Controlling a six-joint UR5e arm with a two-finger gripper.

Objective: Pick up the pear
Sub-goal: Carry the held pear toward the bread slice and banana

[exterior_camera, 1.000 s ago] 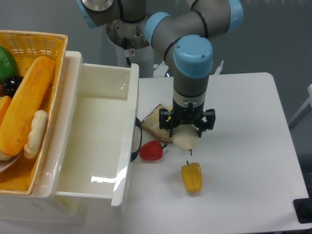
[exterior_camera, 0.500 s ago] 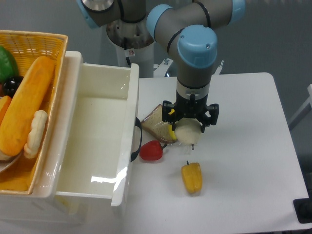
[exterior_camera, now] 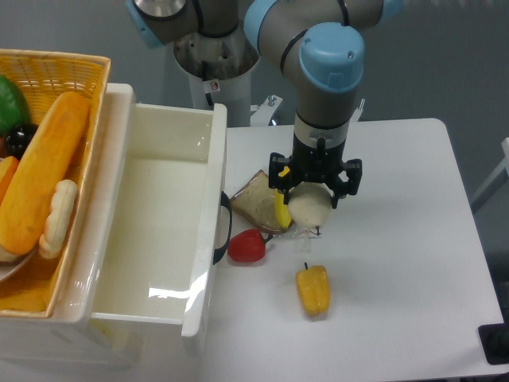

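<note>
The pear (exterior_camera: 309,207) is cream-white and roundish, with a small dark stem pointing down. My gripper (exterior_camera: 312,202) is shut on the pear and holds it above the white table (exterior_camera: 398,239), near its middle. The gripper's dark fingers (exterior_camera: 281,178) sit on either side of the fruit. A yellow bell pepper (exterior_camera: 312,289) lies on the table below the pear. A red pepper (exterior_camera: 246,246) lies to the left, by the bin.
A slice of toast (exterior_camera: 254,204) with a yellow piece (exterior_camera: 281,214) lies just left of the gripper. A white plastic bin (exterior_camera: 159,223) stands on the left. A wicker basket (exterior_camera: 48,159) with toy foods sits at the far left.
The gripper has risen with the pear in it and shifted slightly right. The pear is now clear of the table.
</note>
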